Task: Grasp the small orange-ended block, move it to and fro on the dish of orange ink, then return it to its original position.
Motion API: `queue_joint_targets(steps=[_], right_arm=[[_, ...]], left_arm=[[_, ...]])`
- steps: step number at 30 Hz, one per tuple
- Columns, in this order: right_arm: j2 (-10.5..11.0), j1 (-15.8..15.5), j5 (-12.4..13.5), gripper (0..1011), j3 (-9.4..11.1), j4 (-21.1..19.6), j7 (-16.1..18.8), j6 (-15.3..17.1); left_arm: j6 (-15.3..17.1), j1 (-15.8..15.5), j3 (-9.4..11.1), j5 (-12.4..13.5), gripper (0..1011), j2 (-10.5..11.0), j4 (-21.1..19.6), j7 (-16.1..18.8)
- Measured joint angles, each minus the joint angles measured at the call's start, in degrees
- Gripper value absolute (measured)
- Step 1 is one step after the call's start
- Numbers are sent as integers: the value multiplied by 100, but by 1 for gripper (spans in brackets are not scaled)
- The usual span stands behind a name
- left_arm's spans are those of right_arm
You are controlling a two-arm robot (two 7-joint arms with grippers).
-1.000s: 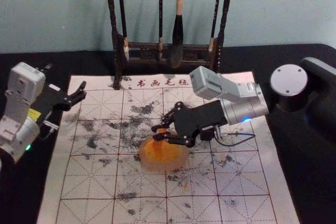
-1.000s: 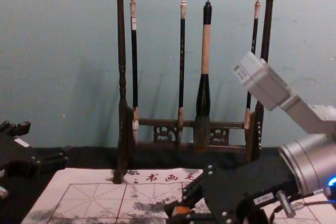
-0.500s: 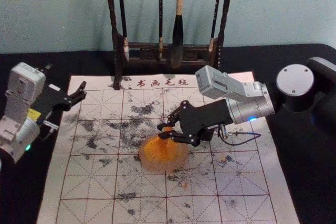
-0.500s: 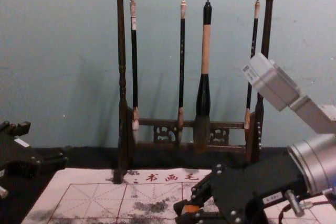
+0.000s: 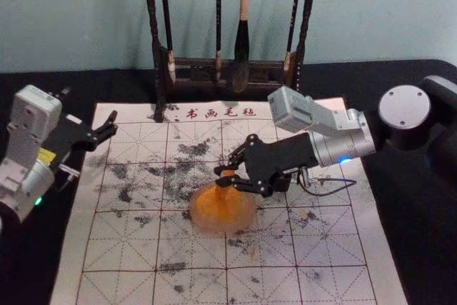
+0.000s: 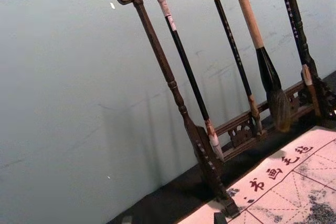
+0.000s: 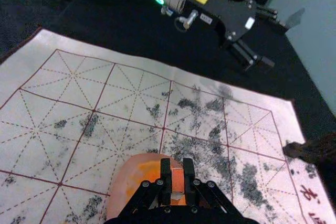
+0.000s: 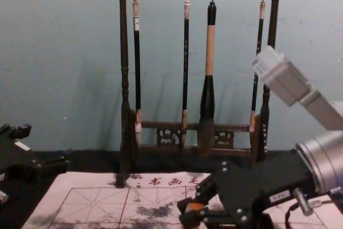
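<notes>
Grey-green wall (image 5: 371, 19), plain, behind all. Worktop (image 5: 407, 91), dark-covered: grasp done, inking apparently under way, return to the original place left to do. Gridded mat (image 5: 143, 248), one, ink-blotched. Brush rack (image 5: 158, 80), wooden, beyond the dish and seemingly no obstacle; four brushes hang from it. Left gripper (image 8: 47, 147), over the mat's far left side, fingers apart, idle, well away from the work. Right gripper (image 5: 218, 177), over the dish, fingers clamped on the block; dipping much lower, they could knock the rim or take ink. Dish (image 5: 246, 218), round, pale, orange ink inside. Block (image 7: 177, 182), small, orange-ended, held above the ink; I cannot tell whether its lower end touches.
</notes>
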Motion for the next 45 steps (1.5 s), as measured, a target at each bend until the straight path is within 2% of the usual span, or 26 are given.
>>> queue_joint_targets(steps=[8,17,28,37,45], right_arm=[[252,-87,145,132,135,-490,-44,62],[727,-311,412,132,385,-1172,-202,163],[1277,-615,592,132,645,-1682,-410,374],[1629,-819,628,132,832,-1873,-541,495],[1723,-877,560,132,883,-1837,-550,526]], left_arm=[[0,0,0,0,1001,0,0,0],[0,0,0,0,1001,0,0,0],[0,0,0,0,1001,0,0,0],[0,0,0,0,1001,0,0,0],[0,0,0,0,1001,0,0,0]])
